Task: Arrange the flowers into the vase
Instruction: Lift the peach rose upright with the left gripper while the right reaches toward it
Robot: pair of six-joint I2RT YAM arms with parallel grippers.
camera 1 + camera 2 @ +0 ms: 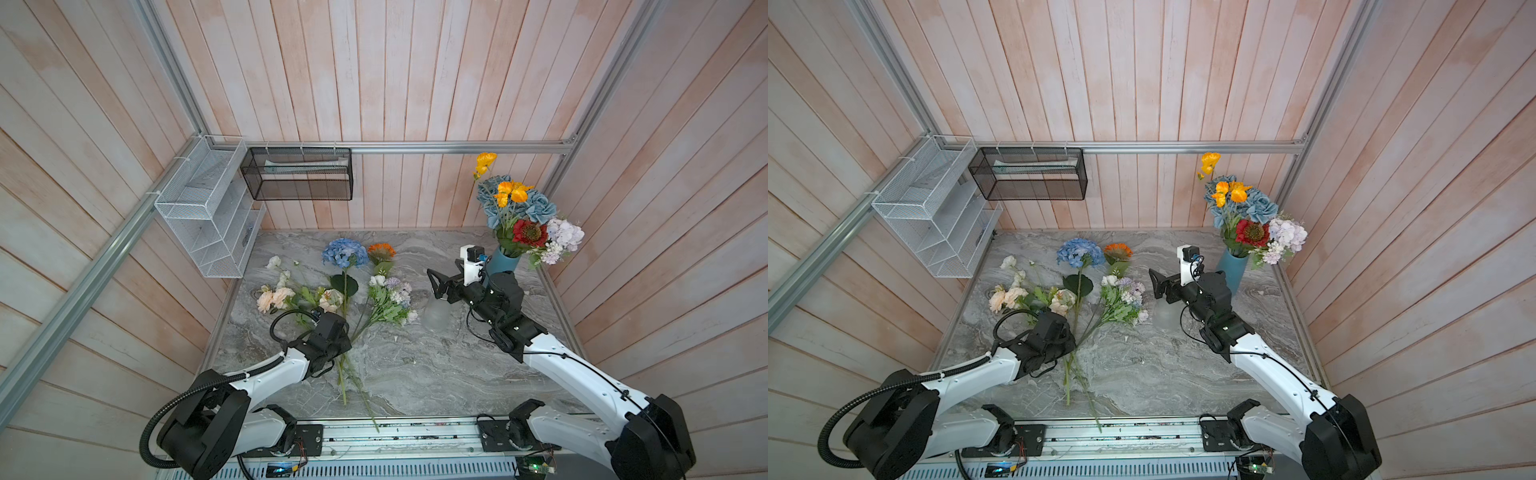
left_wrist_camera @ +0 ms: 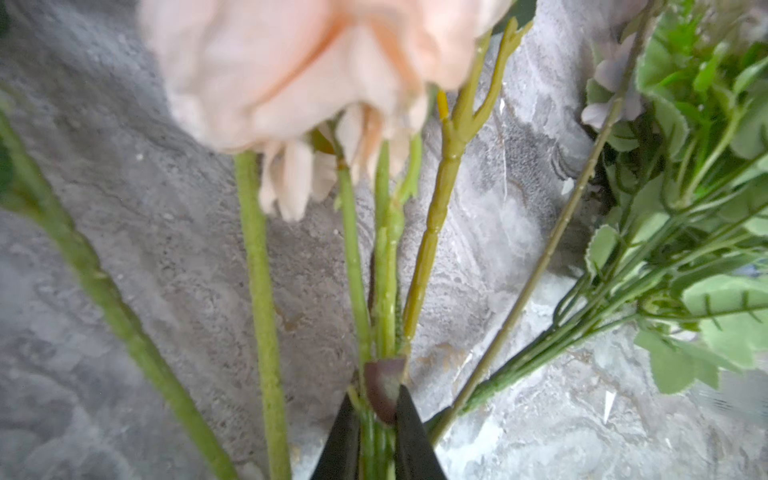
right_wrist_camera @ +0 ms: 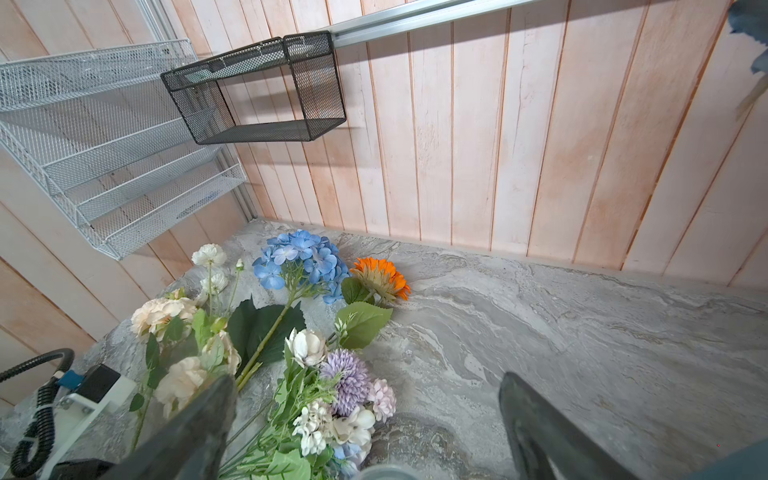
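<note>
Several flowers lie on the marble table: a blue hydrangea [image 1: 345, 252], an orange daisy [image 1: 381, 250], peach roses [image 1: 274, 297], a white sprig [image 1: 274, 262] and a lilac-and-white bunch [image 1: 390, 295]. In the left wrist view my left gripper [image 2: 376, 392] is shut on a bundle of green stems [image 2: 384, 270] below a peach rose [image 2: 291, 62]. In both top views its wrist [image 1: 328, 336] hides the jaws. A teal vase [image 1: 503, 262] at the back right holds blue, yellow, red and lilac blooms [image 1: 519, 212]. My right gripper [image 1: 436, 284] hangs open beside the vase, holding nothing.
A frosted glass jar [image 1: 436, 313] stands under the right gripper. A white wire rack [image 1: 208, 208] and a black mesh basket [image 1: 297, 172] hang on the walls at the back left. Long stems [image 1: 353, 386] reach toward the front rail [image 1: 395, 432].
</note>
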